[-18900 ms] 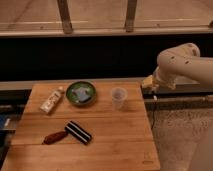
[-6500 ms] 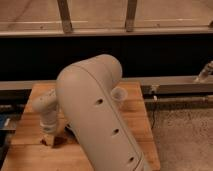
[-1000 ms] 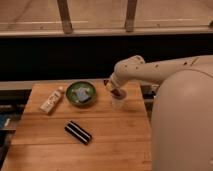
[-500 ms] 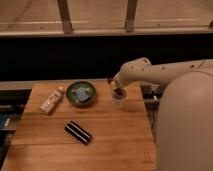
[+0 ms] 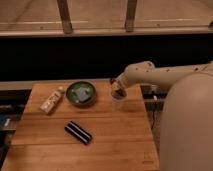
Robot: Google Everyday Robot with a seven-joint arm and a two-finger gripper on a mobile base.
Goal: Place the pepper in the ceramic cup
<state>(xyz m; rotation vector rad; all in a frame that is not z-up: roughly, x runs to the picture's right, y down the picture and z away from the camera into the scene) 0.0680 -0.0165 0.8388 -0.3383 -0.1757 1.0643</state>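
Observation:
The ceramic cup [image 5: 119, 103] is small and pale and stands on the wooden table [image 5: 115, 145], right of the green bowl. My gripper [image 5: 118, 90] hangs directly over the cup's mouth at the end of the white arm, which reaches in from the right. It is shut on the pepper [image 5: 118, 93], a dark red-brown shape at its tip that dips into the top of the cup. The pepper's lower end is hidden by the cup's rim.
A round green bowl [image 5: 81, 93] sits left of the cup. A pale oblong tube [image 5: 52, 100] lies at the table's left. A black block with white stripes [image 5: 79, 132] lies nearer the front. The robot's white body [image 5: 187, 130] fills the right side.
The gripper has carried the pepper from the table's left over to the cup. In the last second it shifted slightly right and down onto the cup's mouth.

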